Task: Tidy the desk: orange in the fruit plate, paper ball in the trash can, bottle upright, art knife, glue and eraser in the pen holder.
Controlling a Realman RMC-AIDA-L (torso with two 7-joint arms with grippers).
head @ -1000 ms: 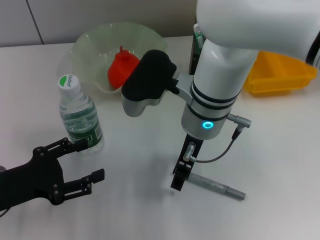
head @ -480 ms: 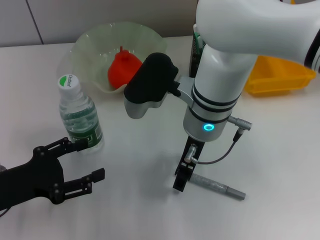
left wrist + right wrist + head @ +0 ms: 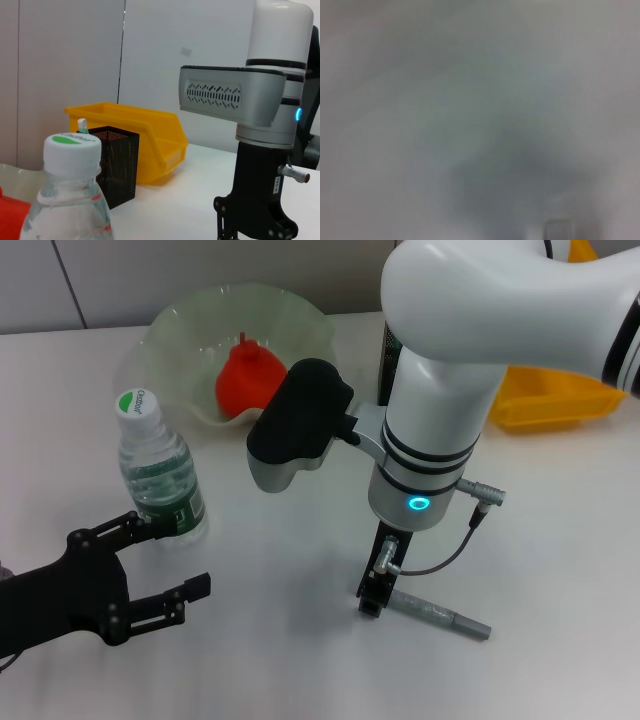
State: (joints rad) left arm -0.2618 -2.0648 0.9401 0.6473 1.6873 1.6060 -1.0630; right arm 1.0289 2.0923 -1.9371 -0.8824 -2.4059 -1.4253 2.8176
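1. Grey stick (image 3: 438,615) lies flat on the white desk (image 3: 560,530); the right gripper (image 3: 374,592) stands over its left end, finger gap unreadable.
2. Left gripper (image 3: 165,565) spread wide, empty, just beside the upright bottle (image 3: 160,472).
3. Orange (image 3: 246,378) sits in the fruit plate (image 3: 180,325).

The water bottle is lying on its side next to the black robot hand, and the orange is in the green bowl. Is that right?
Not quite. In the head view the bottle stands upright, cap on top, beside the left gripper. The orange is indeed in the fruit plate.
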